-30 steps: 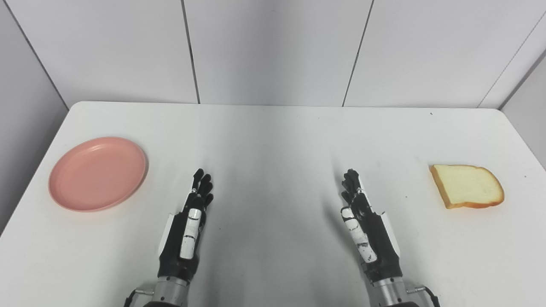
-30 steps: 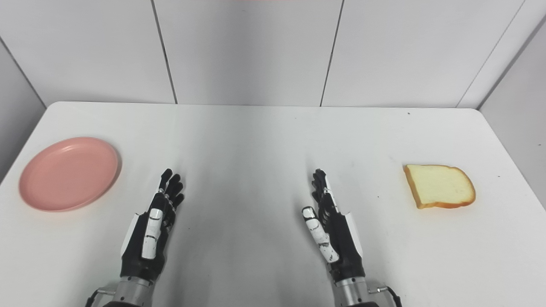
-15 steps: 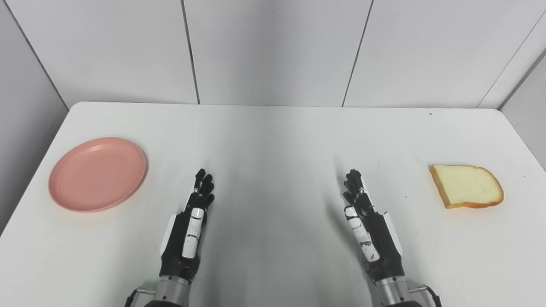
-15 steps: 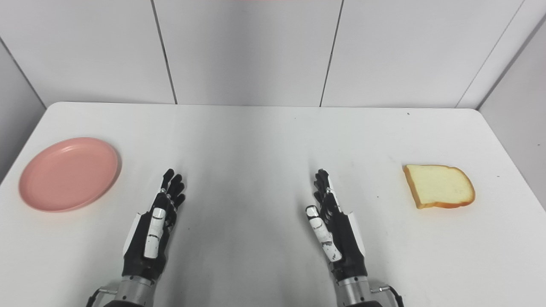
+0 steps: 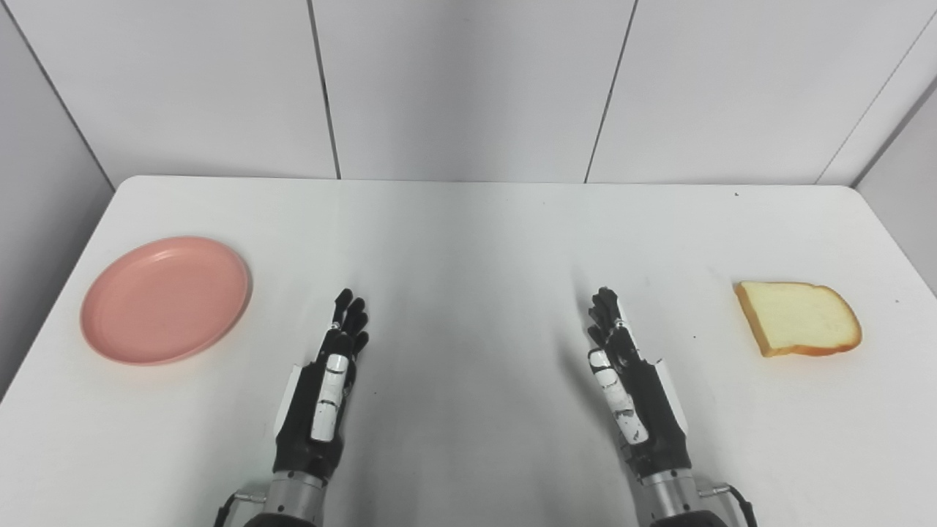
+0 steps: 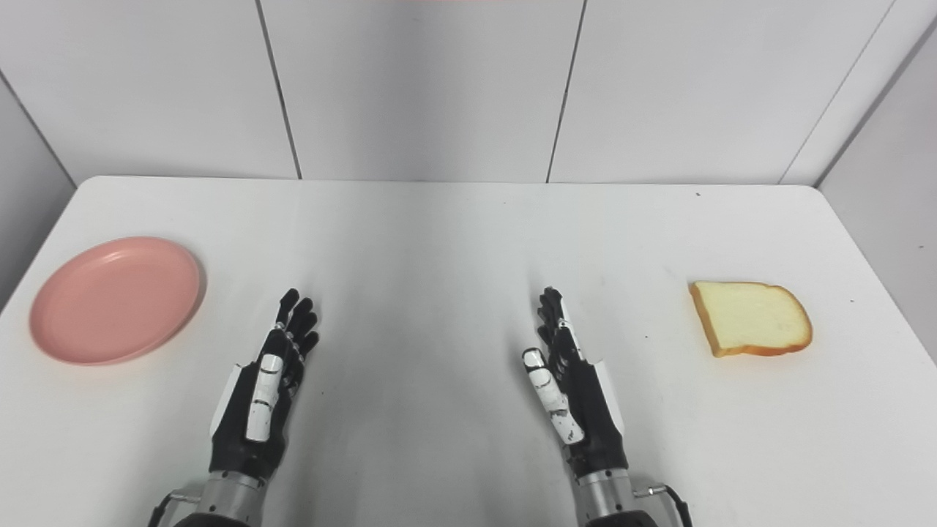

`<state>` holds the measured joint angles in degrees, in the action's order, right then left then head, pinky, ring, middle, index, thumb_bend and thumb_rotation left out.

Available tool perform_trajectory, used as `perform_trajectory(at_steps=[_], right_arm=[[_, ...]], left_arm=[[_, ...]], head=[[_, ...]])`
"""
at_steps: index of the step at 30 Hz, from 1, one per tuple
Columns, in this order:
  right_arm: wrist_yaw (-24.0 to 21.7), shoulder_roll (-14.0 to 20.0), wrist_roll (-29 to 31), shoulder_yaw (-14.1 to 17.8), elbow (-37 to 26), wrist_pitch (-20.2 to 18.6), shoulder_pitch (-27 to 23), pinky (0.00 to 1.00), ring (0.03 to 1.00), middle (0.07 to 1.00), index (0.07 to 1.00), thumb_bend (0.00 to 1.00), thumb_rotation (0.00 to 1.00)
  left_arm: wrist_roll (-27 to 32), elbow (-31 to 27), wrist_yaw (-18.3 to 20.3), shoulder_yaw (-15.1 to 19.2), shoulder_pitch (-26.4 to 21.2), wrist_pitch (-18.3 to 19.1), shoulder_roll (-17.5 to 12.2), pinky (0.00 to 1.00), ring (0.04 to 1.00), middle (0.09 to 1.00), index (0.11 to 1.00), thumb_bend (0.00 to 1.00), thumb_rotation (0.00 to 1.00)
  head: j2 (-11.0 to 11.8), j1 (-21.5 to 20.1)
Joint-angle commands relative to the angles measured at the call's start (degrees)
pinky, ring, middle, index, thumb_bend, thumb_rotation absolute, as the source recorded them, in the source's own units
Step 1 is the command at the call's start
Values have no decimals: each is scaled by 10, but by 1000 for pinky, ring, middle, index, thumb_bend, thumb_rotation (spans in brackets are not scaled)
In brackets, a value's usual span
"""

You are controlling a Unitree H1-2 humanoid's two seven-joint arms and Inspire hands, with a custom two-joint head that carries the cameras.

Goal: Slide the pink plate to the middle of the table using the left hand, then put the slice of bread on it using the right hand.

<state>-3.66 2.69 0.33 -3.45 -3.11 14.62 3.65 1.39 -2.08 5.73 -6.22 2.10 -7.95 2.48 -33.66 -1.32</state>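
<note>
A round pink plate (image 5: 167,298) lies empty at the left side of the white table (image 5: 468,234). A slice of bread (image 5: 799,318) lies flat at the right side. My left hand (image 5: 325,388) is open and empty, fingers straight and pointing away, right of the plate and apart from it. My right hand (image 5: 631,391) is open and empty, fingers straight, left of the bread and apart from it. Both hands sit low over the table near its front edge.
White wall panels (image 5: 468,88) stand behind the table's far edge. Bare tabletop lies between the two hands and beyond them.
The picture has shifted slightly left, so the camera has moved. Both hands, the plate and the bread stay where they were.
</note>
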Motion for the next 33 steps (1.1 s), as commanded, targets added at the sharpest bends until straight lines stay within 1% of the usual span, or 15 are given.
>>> perform_trajectory(at_steps=[1, 4, 7, 12, 14, 16, 17, 18, 20, 24, 25, 26, 27, 30, 33], right_arm=[[-1, -3, 5, 1, 2, 4, 1, 1000, 1000, 1000, 1000, 656, 832], [-2, -2, 3, 0, 1, 6, 3, 1000, 1000, 1000, 1000, 661, 833], [2, -2, -4, 1, 1, 7, 2, 1000, 1000, 1000, 1000, 659, 849], [1, -2, 4, 5, 9, 7, -4, 1000, 1000, 1000, 1000, 671, 844], [-2, 1, 5, 5, 16, 16, -7, 1000, 1000, 1000, 1000, 662, 851], [-3, 4, 3, 5, 22, 19, -8, 1000, 1000, 1000, 1000, 660, 857], [-3, 5, 2, 5, 23, 19, -8, 1000, 1000, 1000, 1000, 661, 865], [-5, 8, 6, 7, 25, 19, -7, 1000, 1000, 1000, 1000, 662, 868], [-8, 13, 12, 11, 31, 26, -7, 1000, 1000, 1000, 1000, 661, 859], [-21, 23, 40, 20, 52, 46, -9, 1000, 1000, 1000, 1000, 630, 854], [-25, 25, 47, 21, 58, 49, -10, 1000, 1000, 1000, 1000, 630, 848], [-27, 26, 54, 25, 66, 52, -13, 1000, 1000, 1000, 1000, 631, 845], [-28, 27, 59, 27, 72, 55, -15, 1000, 1000, 1000, 1000, 655, 833], [-35, 28, 81, 36, 79, 44, -17, 1000, 1000, 1000, 1000, 665, 803], [-40, 35, 84, 38, 80, 45, -17, 1000, 1000, 1000, 1000, 636, 824]], left_arm=[[-8, -12, -3, -3, -9, -4, 2, 1000, 1000, 1000, 1000, 619, 1000], [-5, -13, -2, -4, -6, -13, 3, 1000, 1000, 1000, 1000, 617, 1000], [15, -14, 14, -7, -6, -23, -2, 1000, 1000, 1000, 1000, 556, 1000], [-5, -9, 8, -7, -10, -10, -1, 1000, 1000, 1000, 1000, 643, 1000], [13, -1, 13, -2, -13, -22, 2, 1000, 1000, 1000, 1000, 612, 1000], [16, 5, 8, 2, -15, -25, 8, 1000, 1000, 1000, 1000, 564, 1000], [14, 6, 7, 2, -15, -21, 10, 1000, 1000, 1000, 1000, 569, 1000], [5, 6, 2, 1, -17, -19, 12, 1000, 1000, 1000, 1000, 579, 1000], [-7, 7, -3, -1, -23, -20, 14, 1000, 1000, 1000, 1000, 598, 1000], [-16, 4, -11, 3, -44, -22, 11, 1000, 1000, 1000, 1000, 695, 1000], [-18, 3, -12, 5, -49, -22, 9, 1000, 1000, 1000, 1000, 723, 1000], [-18, 5, -17, 10, -59, -32, 8, 1000, 1000, 1000, 1000, 740, 1000], [-19, 7, -21, 14, -66, -39, 8, 1000, 1000, 1000, 1000, 755, 1000], [-10, 4, -37, 37, -96, -31, 6, 1000, 1000, 1000, 1000, 767, 1000], [2, 4, -40, 54, -118, -25, 0, 1000, 1000, 1000, 1000, 767, 1000]], head=[[0, 0], [-1, 0], [-2, 0], [0, 4], [4, 13], [13, 39], [13, 39], [22, 71], [33, 98], [53, 146], [53, 146], [61, 165], [61, 165], [78, 200], [85, 227]])
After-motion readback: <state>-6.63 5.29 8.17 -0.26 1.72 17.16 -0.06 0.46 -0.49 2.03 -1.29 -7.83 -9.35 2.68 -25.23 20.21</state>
